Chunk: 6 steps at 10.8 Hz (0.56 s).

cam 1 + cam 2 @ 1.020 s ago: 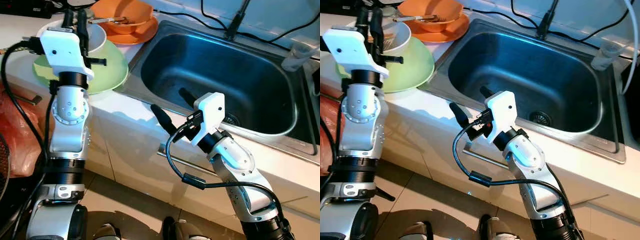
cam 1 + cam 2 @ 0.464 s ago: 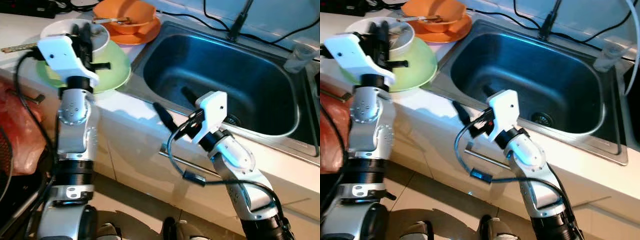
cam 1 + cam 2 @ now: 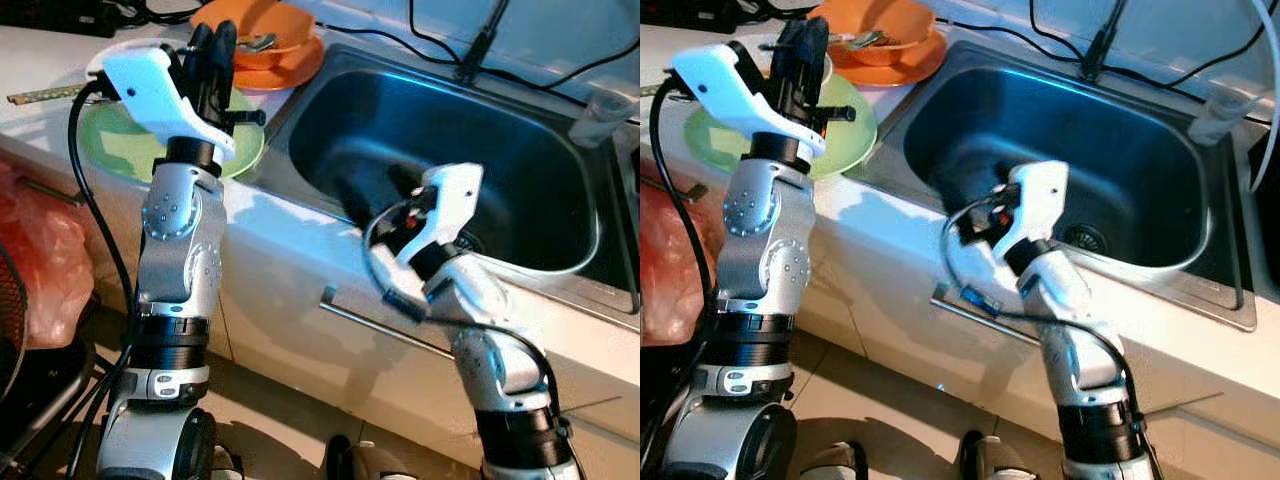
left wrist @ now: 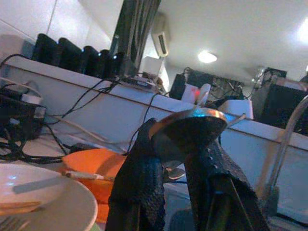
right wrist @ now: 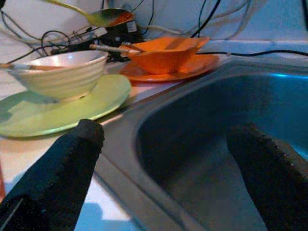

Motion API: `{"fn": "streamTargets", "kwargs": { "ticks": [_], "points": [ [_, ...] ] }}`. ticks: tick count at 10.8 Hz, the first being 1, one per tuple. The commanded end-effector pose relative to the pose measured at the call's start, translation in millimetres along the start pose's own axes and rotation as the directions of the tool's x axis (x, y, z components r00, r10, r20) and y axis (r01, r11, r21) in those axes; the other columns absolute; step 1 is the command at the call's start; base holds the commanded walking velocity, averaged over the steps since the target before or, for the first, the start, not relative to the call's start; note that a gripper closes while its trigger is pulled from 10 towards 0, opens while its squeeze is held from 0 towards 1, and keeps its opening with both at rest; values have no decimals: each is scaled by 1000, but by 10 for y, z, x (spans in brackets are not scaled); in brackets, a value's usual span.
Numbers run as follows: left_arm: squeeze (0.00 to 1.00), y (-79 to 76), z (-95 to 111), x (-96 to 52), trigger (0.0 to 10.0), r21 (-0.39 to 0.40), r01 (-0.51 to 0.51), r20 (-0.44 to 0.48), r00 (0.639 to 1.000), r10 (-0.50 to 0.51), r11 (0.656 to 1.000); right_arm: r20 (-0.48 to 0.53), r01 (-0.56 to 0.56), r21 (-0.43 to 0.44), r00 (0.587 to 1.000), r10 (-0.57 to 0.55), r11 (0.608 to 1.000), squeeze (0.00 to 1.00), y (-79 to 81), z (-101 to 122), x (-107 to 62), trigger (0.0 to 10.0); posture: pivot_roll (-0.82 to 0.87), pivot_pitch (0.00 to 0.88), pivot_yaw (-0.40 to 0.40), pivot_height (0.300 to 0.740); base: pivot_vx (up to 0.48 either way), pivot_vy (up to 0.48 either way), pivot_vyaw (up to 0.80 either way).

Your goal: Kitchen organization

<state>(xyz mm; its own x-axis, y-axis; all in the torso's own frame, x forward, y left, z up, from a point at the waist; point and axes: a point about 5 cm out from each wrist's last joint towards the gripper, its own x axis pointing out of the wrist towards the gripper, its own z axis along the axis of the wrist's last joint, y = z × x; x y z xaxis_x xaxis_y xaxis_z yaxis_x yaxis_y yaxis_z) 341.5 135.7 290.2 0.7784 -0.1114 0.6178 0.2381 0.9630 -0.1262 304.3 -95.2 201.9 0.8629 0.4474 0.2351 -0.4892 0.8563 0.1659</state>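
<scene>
White tabletop point(image 3: 290, 240) is running along the robot's front, carrying a steel sink point(image 3: 450, 150). Nearest, the right gripper point(image 5: 168, 159) is hovering at the sink's near rim, its two black fingers point(image 5: 67, 163) spread wide and holding nothing. Beside and beyond it, toward the left gripper, a white bowl point(image 5: 60, 72) is sitting on a green plate point(image 5: 57, 108). The left gripper point(image 4: 178, 159) is hanging raised above that plate, its fingers closed narrow on a metal spoon point(image 4: 190, 126), bowl end slightly down. Just past the left gripper, an orange bowl point(image 3: 250, 25) is resting on an orange plate point(image 3: 290, 65), with black cables point(image 3: 420, 45) lying behind.
</scene>
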Motion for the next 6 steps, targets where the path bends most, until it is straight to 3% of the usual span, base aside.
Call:
{"fn": "streamTargets", "kwargs": {
  "ticks": [1, 2, 3, 4, 6],
  "points": [
    [0, -99, 110, 56, 0, -25, 47, 39, 998, -46, 999, -12, 27, 30, 1000, -26, 999, 0, -58, -8, 2, 10000, -27, 130, -103, 740, 0, 0, 0],
    [0, -131, 109, 65, 0, -86, 60, 35, 998, -57, 994, -10, 41, 56, 999, -41, 998, 0, -73, -8, 9, 10000, -27, 128, -102, 740, 0, 0, 0],
    [0, -174, 67, 64, 0, -195, 64, 10, 998, -63, 979, -3, 66, 102, 998, -66, 993, 0, -105, -2, 26, 10000, -27, 125, -100, 740, 0, 0, 0],
    [0, -227, -11, 52, 0, -346, 53, -33, 997, -68, 937, 5, 98, 167, 995, -100, 981, 0, -149, 9, 53, 10000, -25, 124, -97, 740, 0, 0, 0],
    [0, -257, -137, 15, 0, -534, -22, -100, 994, -37, 845, 16, 132, 268, 990, -142, 954, 0, -197, 28, 95, 10000, -25, 125, -96, 740, 0, 0, 0]
  ]
}}
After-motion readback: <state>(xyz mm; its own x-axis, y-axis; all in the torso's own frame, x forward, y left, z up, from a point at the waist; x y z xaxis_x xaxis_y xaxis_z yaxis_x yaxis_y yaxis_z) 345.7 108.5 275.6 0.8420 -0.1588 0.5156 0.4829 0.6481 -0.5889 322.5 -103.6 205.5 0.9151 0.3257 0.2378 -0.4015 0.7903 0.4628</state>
